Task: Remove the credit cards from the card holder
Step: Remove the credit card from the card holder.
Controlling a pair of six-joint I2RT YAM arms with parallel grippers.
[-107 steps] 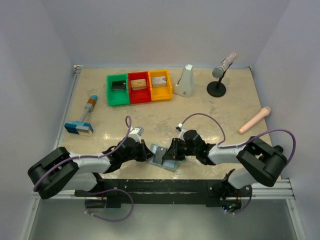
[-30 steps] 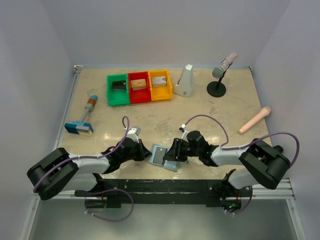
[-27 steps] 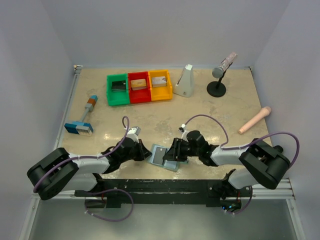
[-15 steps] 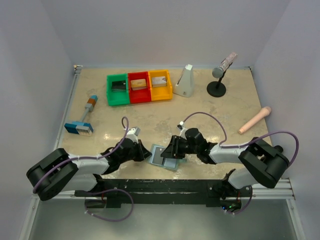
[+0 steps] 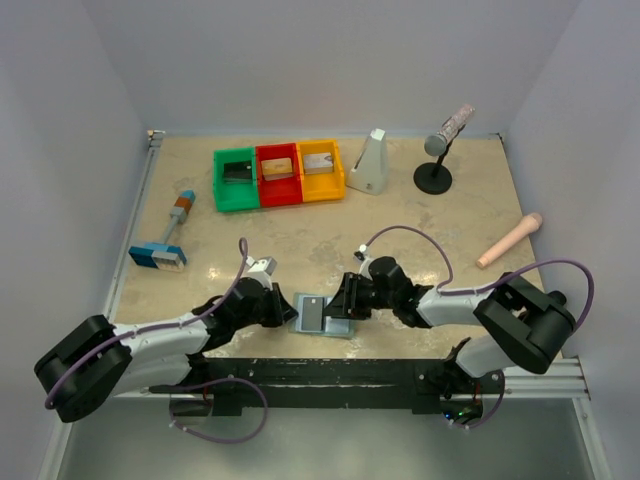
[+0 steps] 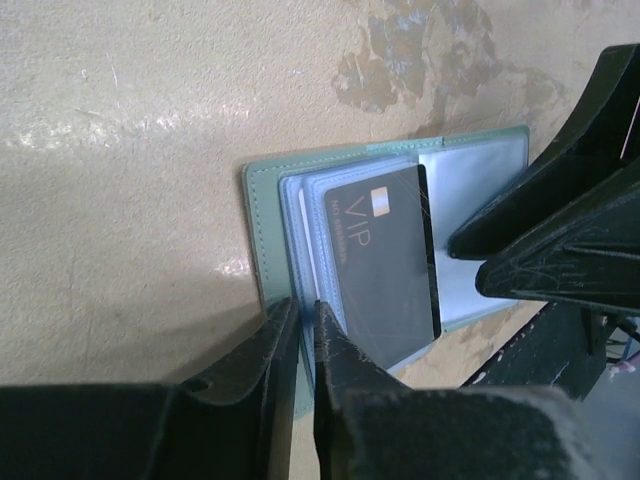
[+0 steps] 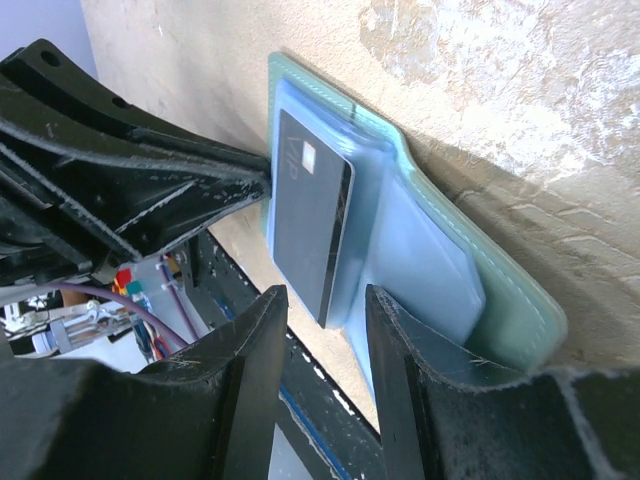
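Observation:
The card holder (image 5: 335, 322) lies open near the table's front edge, between my two grippers. In the left wrist view its teal cover (image 6: 262, 230) and pale blue pockets show, with a dark "VIP" credit card (image 6: 385, 262) sticking out of a pocket. My left gripper (image 6: 305, 312) is shut on the holder's left edge, just beside the card. My right gripper (image 7: 322, 298) is open, its jaws on either side of the card's (image 7: 310, 225) free end over the holder's right leaf (image 7: 440, 275). From above, the left gripper (image 5: 287, 312) and right gripper (image 5: 347, 305) flank the holder.
Green (image 5: 236, 180), red (image 5: 278, 175) and yellow (image 5: 321, 171) bins stand at the back, each with a small card-like thing inside. A blue-headed brush (image 5: 165, 240) lies left. A metronome-shaped block (image 5: 369, 160), a microphone on a stand (image 5: 438, 150) and a pink rod (image 5: 508, 240) are at the right.
The card holder, held tilted between the grippers before, now lies flatter. The left arm has swung its elbow further out. The right gripper has stayed nearly in place.

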